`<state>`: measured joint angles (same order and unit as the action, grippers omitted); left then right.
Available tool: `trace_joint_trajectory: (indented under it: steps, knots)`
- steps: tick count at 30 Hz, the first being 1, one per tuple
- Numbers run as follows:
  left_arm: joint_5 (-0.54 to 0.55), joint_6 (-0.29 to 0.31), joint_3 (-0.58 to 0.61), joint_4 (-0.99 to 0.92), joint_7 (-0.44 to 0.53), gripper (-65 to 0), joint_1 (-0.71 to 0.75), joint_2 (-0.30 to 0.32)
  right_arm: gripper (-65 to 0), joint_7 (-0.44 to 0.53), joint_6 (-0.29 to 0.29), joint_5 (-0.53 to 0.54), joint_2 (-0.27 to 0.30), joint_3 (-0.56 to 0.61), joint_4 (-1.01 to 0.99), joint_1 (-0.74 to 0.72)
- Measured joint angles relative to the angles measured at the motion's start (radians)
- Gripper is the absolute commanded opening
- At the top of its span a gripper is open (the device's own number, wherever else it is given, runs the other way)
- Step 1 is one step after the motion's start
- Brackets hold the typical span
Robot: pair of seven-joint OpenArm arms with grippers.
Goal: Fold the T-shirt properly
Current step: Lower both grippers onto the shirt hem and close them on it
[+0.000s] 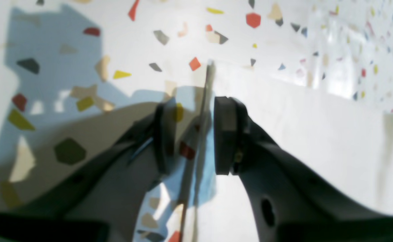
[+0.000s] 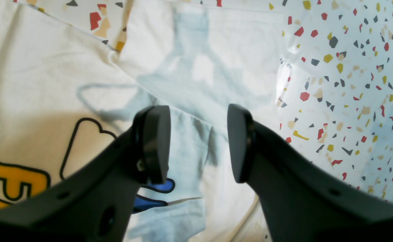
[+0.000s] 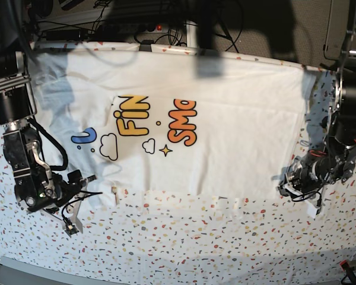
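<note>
The T-shirt is spread print side up across the upper half of the bench, one side already laid over so that the blue lettering is partly covered and only "FIN" and "SMO" are read whole. Its lower edge runs from 8 o'clock to 4 o'clock in the base view, and it is at the two ends of that edge that the arms are stationed, presumably so that both corners can be lifted together and the fabric kept taut for the next fold.

At about 4 o'clock, the left end effector is held low, with its jaws parted. The edge of the shirt is seen running up between the pads in the left wrist view, speckled bench on one side and plain white cloth on the other; the pads are not closed on it, so nothing is gripped yet. Straddling the edge this way is judged a line-up for a pinch.

At about 8 o'clock, the right end effector is likewise spread wide and empty, hovering over a wrinkled part of the shirt near the blue letter and a cloud outline. The bare bench lies just to its right in that view, so the shirt's border is close at hand. The pads do not touch the cloth.
</note>
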<state>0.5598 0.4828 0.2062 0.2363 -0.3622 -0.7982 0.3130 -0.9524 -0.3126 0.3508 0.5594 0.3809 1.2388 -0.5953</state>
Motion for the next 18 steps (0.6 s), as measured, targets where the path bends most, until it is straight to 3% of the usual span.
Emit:
trace_joint_trajectory:
  steps: [6,11,16,18]
  knots:
    - [-0.032,0.0,0.0,0.013,0.014,-46.5,0.0,-0.04,-37.3,0.0,0.0,0.0,0.0,0.0,0.0,0.0]
    - [-0.145,-0.011,0.0,0.015,0.047,-46.5,-0.002,-0.093,-37.3,0.0,0.0,0.0,0.0,0.0,0.0,0.0]
    - [-0.145,-0.029,0.0,0.016,0.064,-46.6,-0.003,-0.085,-37.3,-0.008,0.0,0.0,0.0,0.0,0.0,0.0]
    - [-0.145,-0.03,0.0,0.016,0.064,-52.1,-0.003,-0.08,-37.3,-0.006,0.0,0.0,0.0,0.0,0.0,0.0]
